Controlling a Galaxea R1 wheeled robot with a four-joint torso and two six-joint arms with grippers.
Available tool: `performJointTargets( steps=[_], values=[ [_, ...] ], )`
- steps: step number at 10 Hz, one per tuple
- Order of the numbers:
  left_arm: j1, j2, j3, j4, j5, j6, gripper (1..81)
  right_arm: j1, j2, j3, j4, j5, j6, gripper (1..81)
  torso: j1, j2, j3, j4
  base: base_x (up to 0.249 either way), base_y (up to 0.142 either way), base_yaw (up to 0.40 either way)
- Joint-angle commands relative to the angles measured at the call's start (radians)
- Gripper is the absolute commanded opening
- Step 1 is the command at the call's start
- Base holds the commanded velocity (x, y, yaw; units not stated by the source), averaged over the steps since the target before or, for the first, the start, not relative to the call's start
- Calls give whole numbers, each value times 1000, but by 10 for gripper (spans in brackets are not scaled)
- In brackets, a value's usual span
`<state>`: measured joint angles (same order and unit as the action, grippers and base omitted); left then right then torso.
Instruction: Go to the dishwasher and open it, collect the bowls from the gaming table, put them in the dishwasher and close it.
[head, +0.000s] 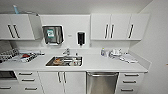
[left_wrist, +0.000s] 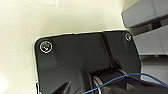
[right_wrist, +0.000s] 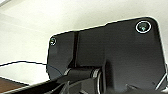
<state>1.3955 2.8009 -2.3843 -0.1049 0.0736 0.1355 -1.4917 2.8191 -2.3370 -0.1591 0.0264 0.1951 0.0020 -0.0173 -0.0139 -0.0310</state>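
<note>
Neither claw's fingers can be made out in the wrist views, so whether they are apart or together cannot be told. In the head view the dishwasher (head: 102, 83) sits at lower centre-right under the white counter (head: 100, 63), door shut and bar handle across its top edge, squarely ahead, which suits an approach for opening. The sink (head: 64, 61) lies left of it at frame centre, with white wall cabinets (head: 117, 27) above.
</note>
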Motion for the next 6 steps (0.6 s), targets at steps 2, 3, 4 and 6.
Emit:
performJointTargets(
  steps=[2,3,4,6],
  values=[
    [-52,-10,5,-9,61,6,811,50,-10,9,12,-51,-3,811,0,0,0,0,99,0,0],
    [-52,-12,5,-9,61,6,811,50,-10,9,12,-51,-3,811,-1,0,0,0,99,0,0],
    [-52,-12,5,-10,61,7,811,52,-10,9,12,-51,-3,811,-2,-1,0,0,99,0,0],
    [-52,-12,5,-9,61,7,811,52,-8,9,12,-51,-3,811,-2,-1,0,0,99,0,0]
  ],
)
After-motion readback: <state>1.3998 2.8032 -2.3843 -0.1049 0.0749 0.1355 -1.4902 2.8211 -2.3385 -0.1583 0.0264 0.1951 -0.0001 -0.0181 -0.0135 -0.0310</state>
